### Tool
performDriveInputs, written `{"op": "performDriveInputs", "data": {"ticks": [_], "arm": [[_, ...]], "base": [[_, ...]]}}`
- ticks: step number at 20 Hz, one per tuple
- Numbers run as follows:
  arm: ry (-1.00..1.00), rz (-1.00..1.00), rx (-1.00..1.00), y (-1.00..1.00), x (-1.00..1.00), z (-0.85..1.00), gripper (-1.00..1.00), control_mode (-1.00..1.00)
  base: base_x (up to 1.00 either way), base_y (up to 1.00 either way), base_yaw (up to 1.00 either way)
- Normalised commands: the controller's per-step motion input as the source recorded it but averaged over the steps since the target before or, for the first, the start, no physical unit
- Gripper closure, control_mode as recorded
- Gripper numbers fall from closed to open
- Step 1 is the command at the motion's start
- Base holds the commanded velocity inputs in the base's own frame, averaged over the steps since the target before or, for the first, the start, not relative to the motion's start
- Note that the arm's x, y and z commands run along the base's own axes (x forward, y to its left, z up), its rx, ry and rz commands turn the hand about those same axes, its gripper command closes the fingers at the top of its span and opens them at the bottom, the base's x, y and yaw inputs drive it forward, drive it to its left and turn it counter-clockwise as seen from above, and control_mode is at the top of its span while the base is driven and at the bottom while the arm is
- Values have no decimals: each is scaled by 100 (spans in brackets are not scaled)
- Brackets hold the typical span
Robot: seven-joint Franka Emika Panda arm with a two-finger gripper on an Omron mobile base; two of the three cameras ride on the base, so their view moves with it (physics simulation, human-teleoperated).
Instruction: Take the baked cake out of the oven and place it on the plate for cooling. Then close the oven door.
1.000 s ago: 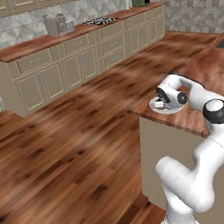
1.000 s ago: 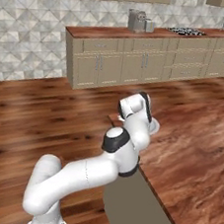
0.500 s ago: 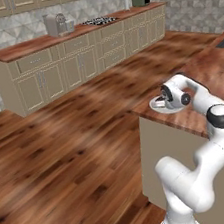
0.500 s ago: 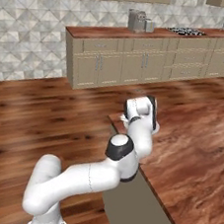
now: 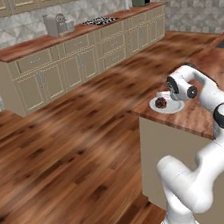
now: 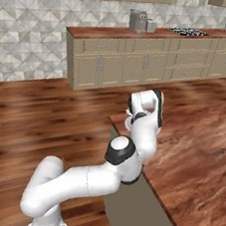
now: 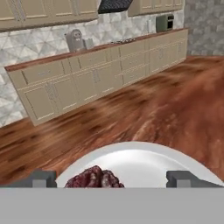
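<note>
You find no readable text, label, brand, number or sign on any surface in these views.

We see a big kitchen with a shiny brown wood floor (image 5: 64, 156). Along the far wall runs a row of cream cupboards (image 5: 77, 63) with a red-brown top. A stove top (image 5: 99, 21) sits on it. The wall (image 6: 30, 29) behind has grey stone tiles. Near us stands a brown wood counter (image 6: 199, 161).

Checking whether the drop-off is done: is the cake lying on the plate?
Yes, the dark reddish cake lies on the white plate, with the open fingers standing either side.
</note>
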Motion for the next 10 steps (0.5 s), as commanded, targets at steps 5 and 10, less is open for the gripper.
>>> {"op": "performDriveInputs", "data": {"ticks": [5,10], "arm": [[0,-13,-6,0,-53,54,-100,-100],[0,-16,-6,0,-84,45,-100,-100]], "base": [[0,0,0],[0,0,0]]}}
